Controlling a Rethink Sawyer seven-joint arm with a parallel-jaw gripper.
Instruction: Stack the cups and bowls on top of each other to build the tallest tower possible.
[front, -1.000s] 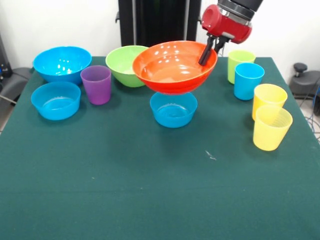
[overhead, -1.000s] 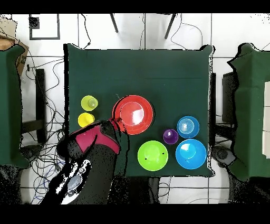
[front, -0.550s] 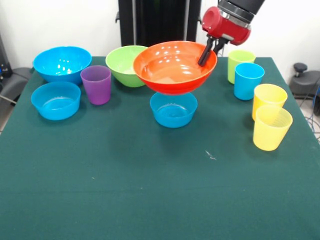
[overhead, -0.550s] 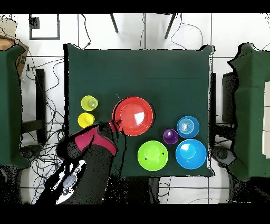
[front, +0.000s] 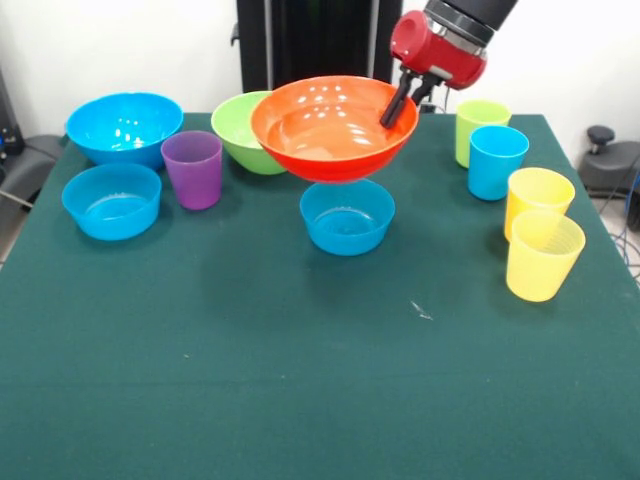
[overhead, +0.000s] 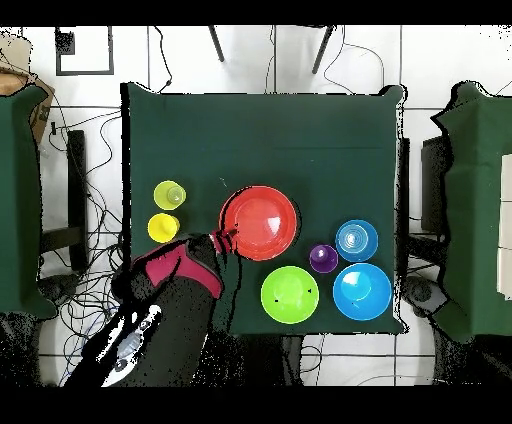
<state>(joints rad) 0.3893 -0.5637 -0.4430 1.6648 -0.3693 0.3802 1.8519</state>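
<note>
A: Front view first. Gripper (front: 396, 103) has the orange bowl (front: 333, 128) by its rim, one of the fingers (front: 391, 104) inside the wall, the other hidden behind it, so they are pinching the rim. The bowl hangs clear of the worktop (front: 300, 380), rim roughly level.

B: Why held there?

A: My reading: a rim pinch is the only grip a wide bowl offers, and it leaves the underside free to seat on something. The small blue bowl (front: 347, 216) sits directly below the orange bowl, slightly toward the camera. That looks like the intended base. I can still see into the blue one, so nothing is stacked yet.

B: The rest?

A: Green bowl (front: 248, 130) just behind the orange bowl on the left, purple cup (front: 193, 169) further left, with two more blue bowls past it. Green, blue and two yellow cups stand well to the right of the orange bowl.

B: Overhead view?

A: The orange bowl (overhead: 261, 222) covers the small blue bowl entirely; only the front view shows that base. What the overhead adds is layout: the gripper (overhead: 224, 240) meets the rim on the side toward the yellow cups (overhead: 166, 210), and the green bowl (overhead: 289, 294) lies apart from the orange bowl, not overlapping as the front view suggests.
</note>
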